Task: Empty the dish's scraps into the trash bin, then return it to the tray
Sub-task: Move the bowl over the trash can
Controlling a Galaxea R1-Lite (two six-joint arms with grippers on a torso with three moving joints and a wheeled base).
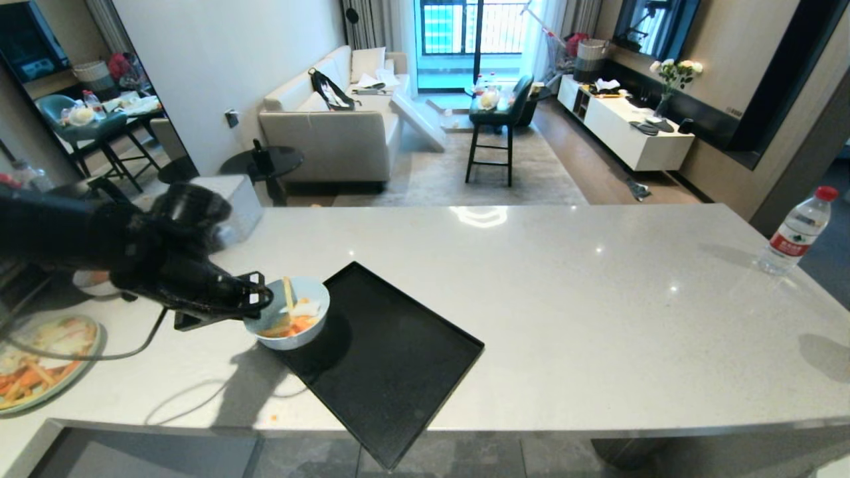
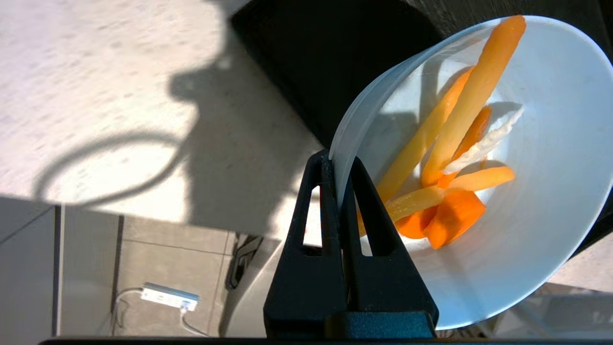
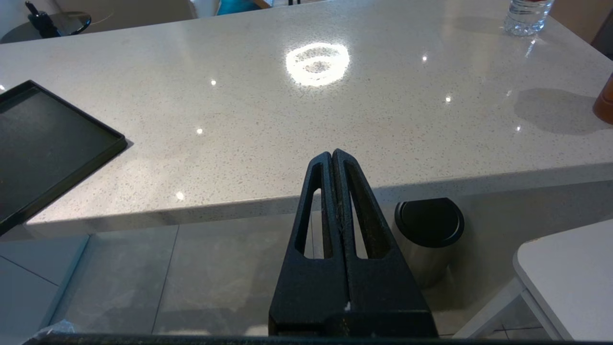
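**Dish held by its rim over the tray corner**

Dish hung tilted in the left gripper, whose fingers were clamped on its near rim, one inside the bowl and one outside. The left arm reached in from the left side of the counter, its wrist turned so the bowl leaned away. Scraps, yellow and orange sticks with a white sliver, lay heaped against the lower wall of the bowl. Below it sat the near-left corner of the tray, set askew on the counter and jutting past the front edge. The right gripper was parked just off the counter edge, its fingers pressed together on nothing. A plate of sliced vegetables at far left was cut off by the frame. A water bottle stood at far right.
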